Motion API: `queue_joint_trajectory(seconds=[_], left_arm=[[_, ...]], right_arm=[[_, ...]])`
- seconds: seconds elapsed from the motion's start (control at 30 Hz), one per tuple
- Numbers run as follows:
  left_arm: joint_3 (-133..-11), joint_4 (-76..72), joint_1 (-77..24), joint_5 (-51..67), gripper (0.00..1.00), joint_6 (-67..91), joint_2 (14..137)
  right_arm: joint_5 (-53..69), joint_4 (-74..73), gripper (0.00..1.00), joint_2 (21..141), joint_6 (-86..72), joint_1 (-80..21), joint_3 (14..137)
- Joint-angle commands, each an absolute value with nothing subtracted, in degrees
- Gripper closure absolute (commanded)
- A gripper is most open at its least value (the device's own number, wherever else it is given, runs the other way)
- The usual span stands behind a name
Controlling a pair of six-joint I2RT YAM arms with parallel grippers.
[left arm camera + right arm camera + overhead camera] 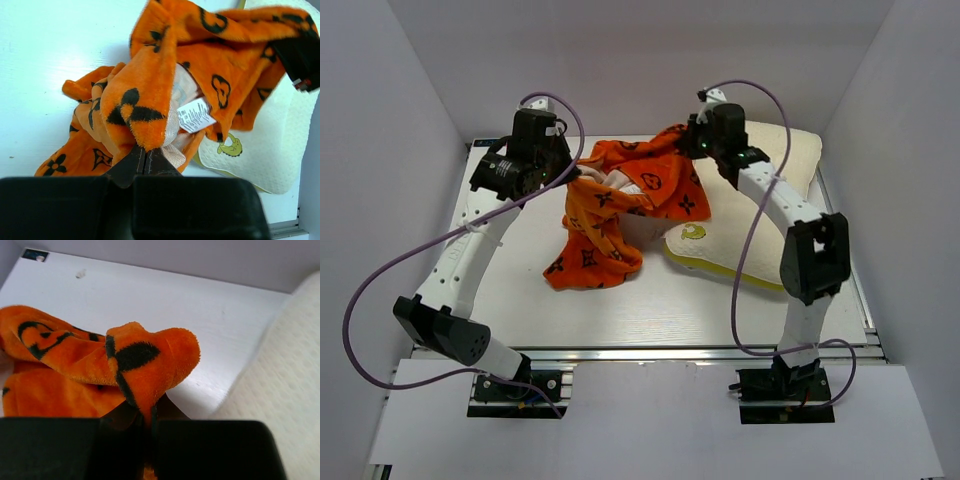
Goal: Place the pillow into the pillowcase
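1. So far, holds only the pillowcase: lifted off the table at two points, draped between both arms, lower part bunched on the surface.
2. With the left gripper, pinches a fold of orange plush and pale lining, fingers pressed together on the cloth, close to the white care label.
3. With the right gripper, clamps another orange fold at the far side, jaws tight on the fabric.
4. Leaves the pillow lying flat on the table, below and to the right of the raised cloth, partly overlapped by it and outside the case as far as visible.
5. Shows no clearly open mouth yet; pale inside visible in the left wrist view, hinting at the opening near that grip, though hard to confirm.
6. Judged overall as an early stage: case grasped, opening not spread, nothing inserted.
7. Left to do, most likely: spread the mouth, bring it over one end of the pillow, work the pillow inside, draw the fabric along its whole length.
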State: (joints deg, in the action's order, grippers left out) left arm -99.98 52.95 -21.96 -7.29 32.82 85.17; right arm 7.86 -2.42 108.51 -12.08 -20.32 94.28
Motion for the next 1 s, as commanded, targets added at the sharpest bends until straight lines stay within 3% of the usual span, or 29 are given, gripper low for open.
queue_joint_trajectory(seconds=[0.0,0.33,0.37,0.4,0.5,0.53,0.57,0.63,0.67,0.7,0.8,0.9,0.97], left_arm=[[-102.66,53.97,-21.53,-9.23,1.00,31.99,83.76],[-101.24,42.37,-20.75,-10.98,1.00,34.27,97.19],[-104.03,41.84,-20.57,-11.33,1.00,34.36,101.38],[-105.63,41.75,-20.48,-11.51,1.00,34.28,103.51],[-113.08,42.54,-19.95,-12.57,1.00,34.28,111.76],[-114.94,42.80,-19.52,-12.66,1.00,34.36,113.62],[-116.70,43.24,-19.42,-12.13,0.97,34.28,115.38],[-122.24,44.03,-18.99,-11.78,0.81,34.01,119.61],[-123.82,44.56,-18.81,-10.99,0.72,33.84,120.66],[-126.71,44.91,-18.63,-10.81,0.53,33.58,121.98],[-128.93,46.05,-17.49,-10.38,0.33,31.57,120.60],[-127.27,47.19,-17.40,-12.91,0.27,28.49,116.65],[-123.50,49.12,-17.40,-14.50,0.25,27.34,111.29]], right_arm=[[1.78,3.16,1.00,112.57,-14.24,-22.50,102.12],[-13.71,14.32,0.98,128.22,-3.61,-22.24,113.73],[-13.28,14.50,0.91,128.58,-2.47,-22.24,114.25],[-13.36,14.07,0.72,128.76,-1.50,-22.06,114.52],[-10.47,14.23,0.46,126.49,1.92,-20.84,112.69],[-8.98,14.85,0.42,123.08,2.28,-20.31,109.20],[-4.01,15.90,0.39,120.87,2.37,-19.52,106.55],[5.92,21.93,0.29,112.12,3.95,-16.62,95.53],[15.90,24.23,0.26,109.36,6.04,-15.65,91.62],[22.09,25.74,0.20,106.64,7.72,-13.82,88.36],[49.30,17.73,0.15,98.46,19.19,-12.57,80.70],[56.67,7.86,0.16,95.03,27.04,-14.49,77.71],[55.13,2.83,0.17,93.26,31.36,-16.69,73.33]])
